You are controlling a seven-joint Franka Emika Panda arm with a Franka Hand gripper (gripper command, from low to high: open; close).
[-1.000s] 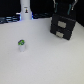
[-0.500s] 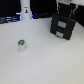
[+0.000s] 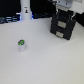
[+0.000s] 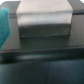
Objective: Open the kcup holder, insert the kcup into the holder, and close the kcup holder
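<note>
The kcup (image 3: 21, 45), a small white pod with a green top, stands alone on the white table toward the exterior view's left. The kcup holder (image 3: 62, 26), a black boxy unit, stands at the back on the exterior view's right. My gripper (image 3: 64, 13) hangs right above and against the holder's top; its teal-padded fingers are spread wide apart, so it is open. The wrist view is blurred and filled by the holder's black surface (image 4: 45, 62) with a grey block (image 4: 42, 19) beyond it. The kcup does not show there.
A white upright object (image 3: 25, 11) stands at the back of the table beside dark and blue shapes. A teal shape (image 4: 4, 27) sits at the edge of the wrist view. The white table (image 3: 45, 62) stretches between kcup and holder.
</note>
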